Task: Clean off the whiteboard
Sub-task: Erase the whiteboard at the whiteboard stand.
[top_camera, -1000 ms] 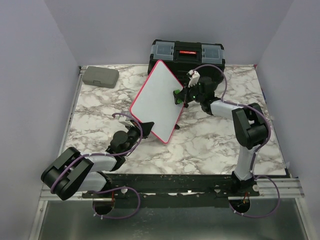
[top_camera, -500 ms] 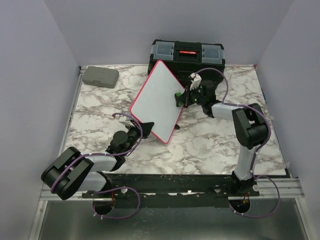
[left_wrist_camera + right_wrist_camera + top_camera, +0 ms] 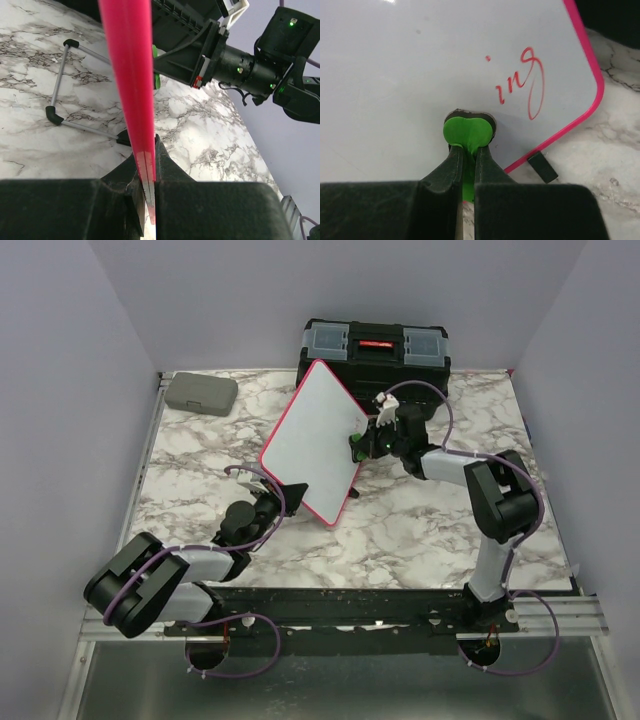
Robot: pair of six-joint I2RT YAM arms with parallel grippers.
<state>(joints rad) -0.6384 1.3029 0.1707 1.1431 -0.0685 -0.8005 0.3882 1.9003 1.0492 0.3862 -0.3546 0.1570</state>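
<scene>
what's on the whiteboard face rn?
Red handwriting reading "ing" near one corner of the whiteboard, plus a green eraser that the right gripper holds against the face. Whatever lies under the eraser is covered; the rest of the face in view looks blank.

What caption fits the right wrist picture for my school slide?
Right tool holds a green eraser against the whiteboard, beside red letters "ing".

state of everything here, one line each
white board with red-pink frame: tilted on its stand, red "ing" not erased
green eraser: gripped by right hand, against the board
left hand: shut on board's frame
right hand: shut on eraser
black toolbox: lid shut
small grey case: shut
</scene>
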